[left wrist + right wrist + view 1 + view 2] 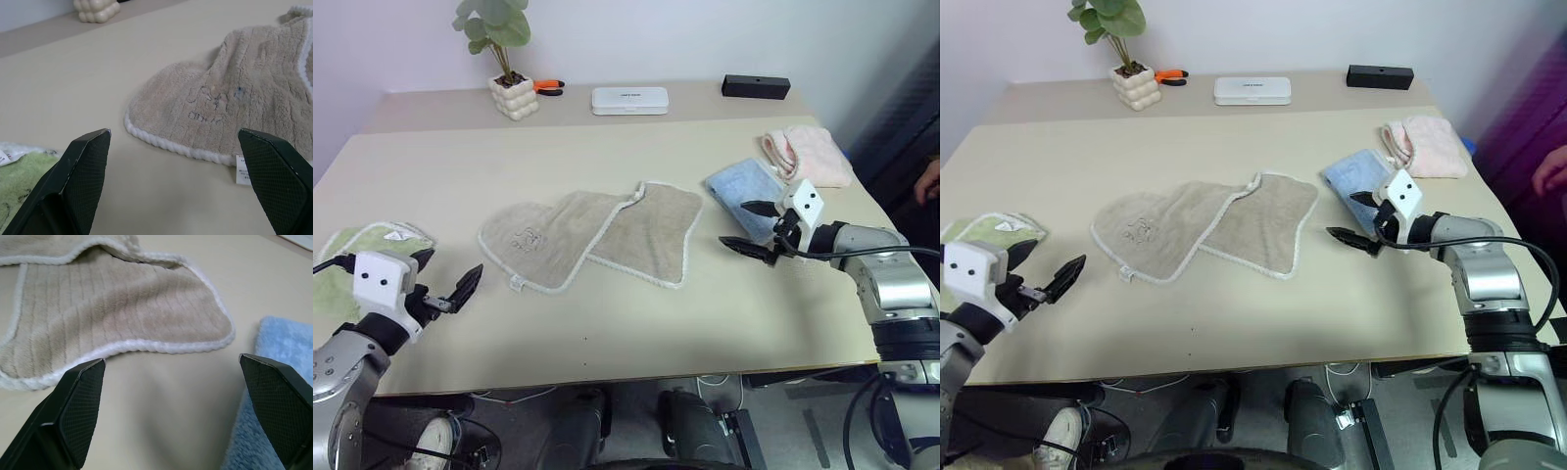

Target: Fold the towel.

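While the towel (592, 237) lies half-folded at mid table (607, 323), long axis left-right, both grippers hover w/ fingers spread, empty. Right gripper (756, 229) is just beside towel's right edge, so nearer; left gripper (445, 282) is near its left corner.

The beige table (607, 323) carries the tan towel (592, 235), a blue towel (744, 191), a pink cloth (808, 154) and what looks like a green cloth (352, 259).
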